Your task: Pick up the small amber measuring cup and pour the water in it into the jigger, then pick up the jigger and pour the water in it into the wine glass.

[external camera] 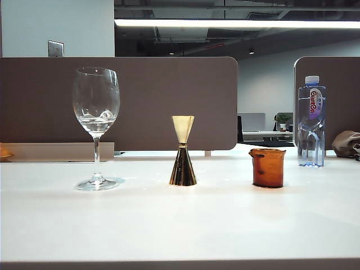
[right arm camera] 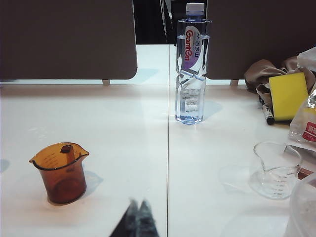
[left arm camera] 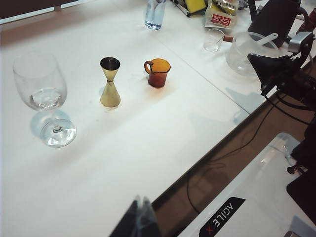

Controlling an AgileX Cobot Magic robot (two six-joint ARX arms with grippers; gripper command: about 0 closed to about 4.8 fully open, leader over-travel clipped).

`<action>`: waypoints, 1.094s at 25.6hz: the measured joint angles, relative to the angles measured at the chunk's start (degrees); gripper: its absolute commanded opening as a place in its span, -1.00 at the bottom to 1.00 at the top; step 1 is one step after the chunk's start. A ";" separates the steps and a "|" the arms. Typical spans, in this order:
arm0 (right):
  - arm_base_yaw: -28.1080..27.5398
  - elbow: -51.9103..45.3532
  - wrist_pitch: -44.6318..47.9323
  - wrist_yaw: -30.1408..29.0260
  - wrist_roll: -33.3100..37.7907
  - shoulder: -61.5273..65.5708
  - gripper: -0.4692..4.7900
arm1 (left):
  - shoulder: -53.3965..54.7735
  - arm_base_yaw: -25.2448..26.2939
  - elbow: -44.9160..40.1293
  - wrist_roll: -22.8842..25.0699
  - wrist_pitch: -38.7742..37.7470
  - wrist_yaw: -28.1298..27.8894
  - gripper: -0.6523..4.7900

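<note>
the amber cup (right arm camera: pixel 61 172) stands untouched near the desk's (external camera: pixel 180 225) right edge, beside the jigger (external camera: pixel 183 151). both grippers, left (left arm camera: pixel 139 219) and right (right arm camera: pixel 138 219), hang back with fingers pressed together; we should spread the right fingers, then take the cup level.

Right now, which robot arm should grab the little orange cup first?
Probably the right arm. The small amber measuring cup stands close in front of the right gripper, on the table's right side. The left gripper hangs off the table edge, nearer the wine glass.
</note>
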 measured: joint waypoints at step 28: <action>-2.05 0.00 -7.58 -3.19 1.16 0.00 -0.82 | -0.02 0.02 0.00 -0.02 0.00 0.00 -0.77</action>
